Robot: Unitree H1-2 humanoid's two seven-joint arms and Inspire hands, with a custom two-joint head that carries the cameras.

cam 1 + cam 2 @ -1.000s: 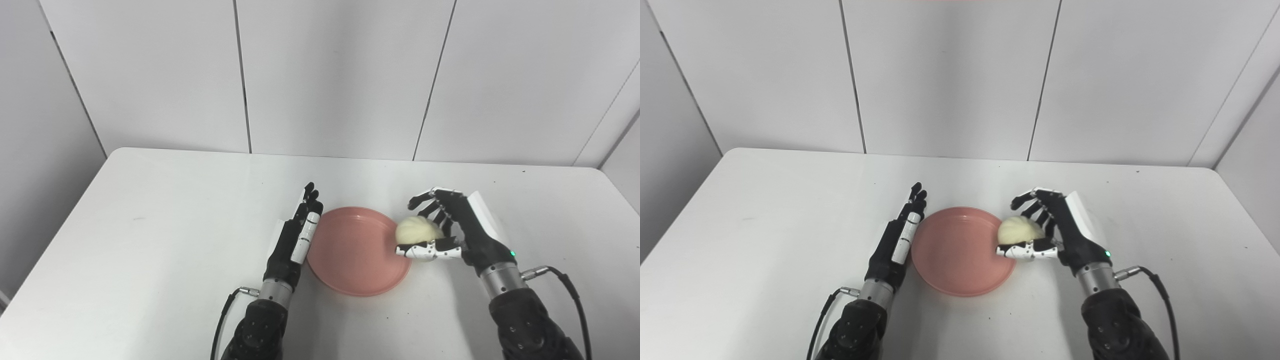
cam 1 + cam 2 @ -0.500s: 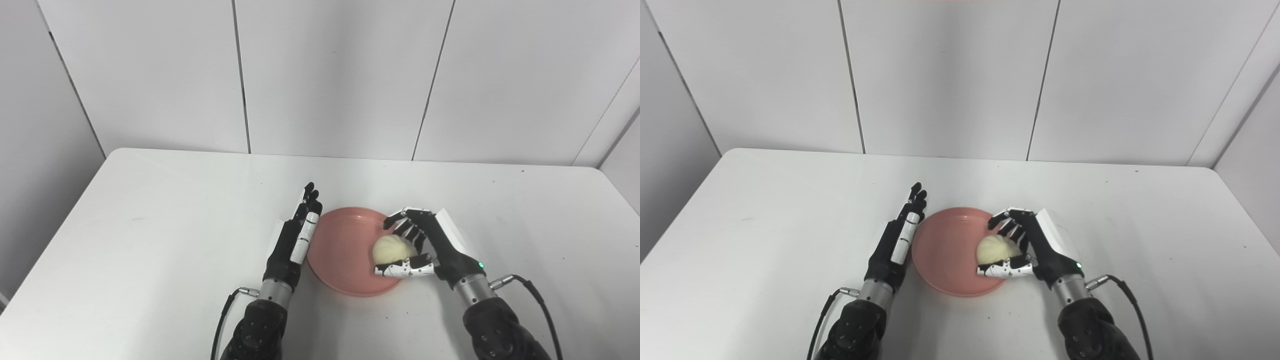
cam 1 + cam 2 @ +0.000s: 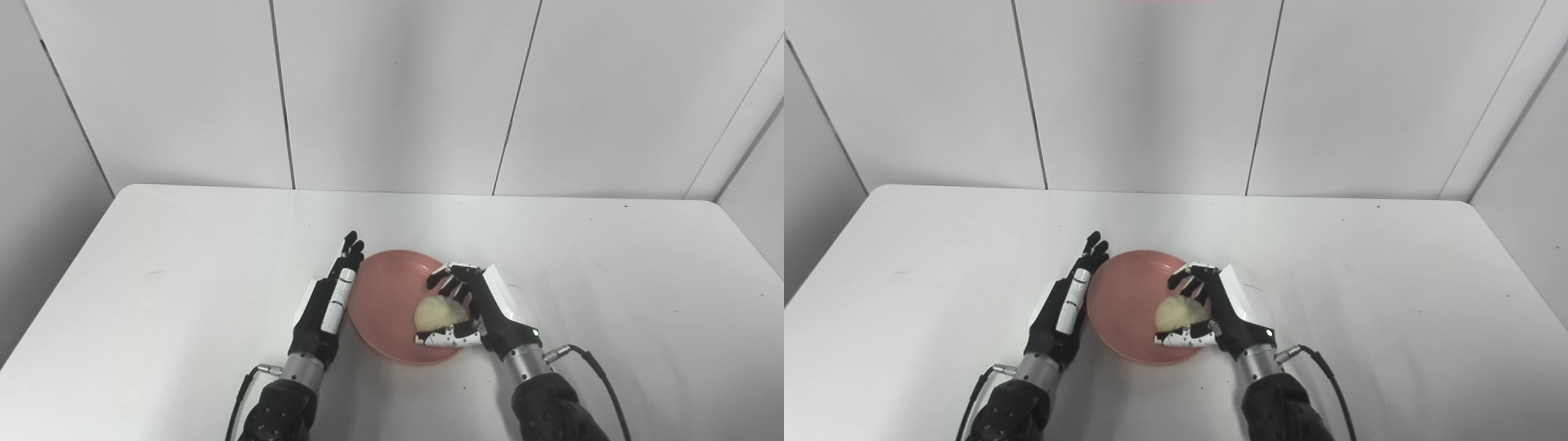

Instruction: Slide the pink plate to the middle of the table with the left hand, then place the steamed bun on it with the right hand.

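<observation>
Where two black robot arms reach in from the bottom edge, a white desk (image 3: 184,275) spreads out before plain white wall panels (image 3: 392,92). Near the middle of the desk, toward its front, lies a round pink plate (image 3: 383,294).

On the plate's left side, the left robot hand (image 3: 331,297) rests edge-on with its fingers straight and held together, holding nothing. Its fingers lie along the plate's left rim, touching it or just beside it; the pictures do not settle which.

From the right, the right robot hand (image 3: 474,312) reaches over the plate's right half. It is clamped on a pale, cream-coloured steamed bun (image 3: 438,312): the black fingers (image 3: 450,283) curl over the bun's far side, while the white-tipped thumb (image 3: 438,339) lies along its near side, by the plate's front rim. The bun sits inside the plate's outline, right of the plate's centre. Whether it rests on the plate or is held just above it cannot be told.

A thin black cable (image 3: 597,373) loops out from the right wrist across the desk.
</observation>
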